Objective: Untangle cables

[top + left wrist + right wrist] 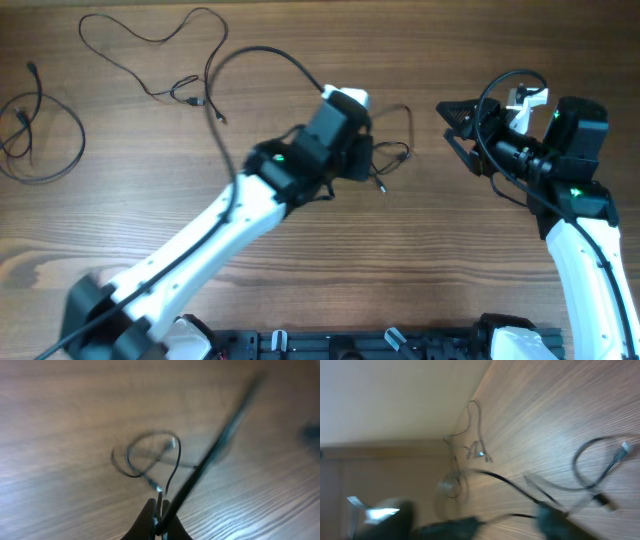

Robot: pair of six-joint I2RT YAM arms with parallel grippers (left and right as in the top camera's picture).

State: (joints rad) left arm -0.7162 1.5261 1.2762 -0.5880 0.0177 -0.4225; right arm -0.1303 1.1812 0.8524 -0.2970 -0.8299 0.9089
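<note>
In the overhead view a short thin black cable point(398, 152) lies looped at the table's middle. My left gripper point(372, 160) sits at its left end. In the left wrist view the left gripper point(159, 510) is shut on a strand of that cable, whose loop point(172, 460) lies on the wood just ahead. My right gripper point(455, 132) hovers open to the right of the loop, apart from it. The right wrist view is blurred. There the right gripper point(472, 522) has its fingers spread wide, and a looped cable point(580, 462) lies beyond them.
A long loose cable point(150, 40) snakes across the far left of the table. Another coiled cable point(45, 130) lies at the left edge. The left arm's thicker cord point(270, 55) arcs above the arm and crosses the left wrist view as a blurred cord point(220, 445).
</note>
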